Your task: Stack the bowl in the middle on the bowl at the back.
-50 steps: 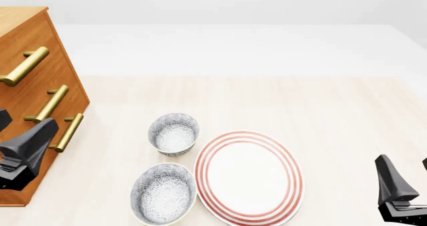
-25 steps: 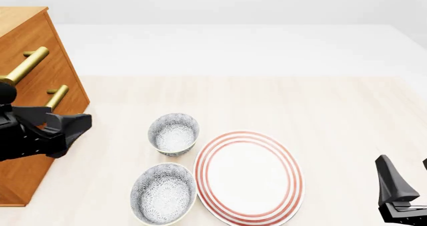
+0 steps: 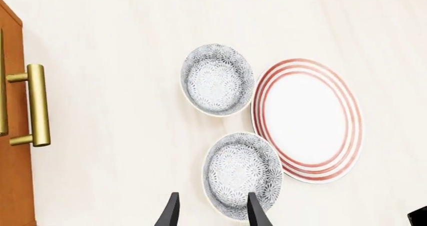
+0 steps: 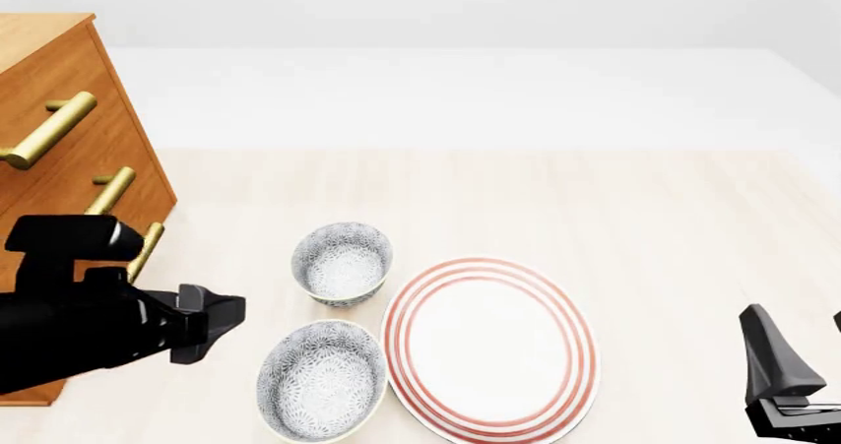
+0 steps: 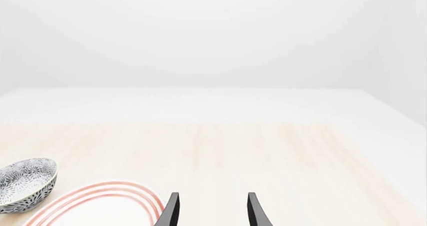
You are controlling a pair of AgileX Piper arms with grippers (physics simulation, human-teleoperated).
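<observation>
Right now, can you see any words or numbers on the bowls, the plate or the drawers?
There are none to read. The two bowls carry only a fine grey-blue pattern, the plate only red rings, and the wooden drawers only brass handles.

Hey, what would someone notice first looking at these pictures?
The large red-ringed white plate on the pale wooden table, with two small grey-blue patterned bowls to its left: one nearer, one behind it. Then the black left gripper beside the nearer bowl, in front of the wooden drawer cabinet.
</observation>
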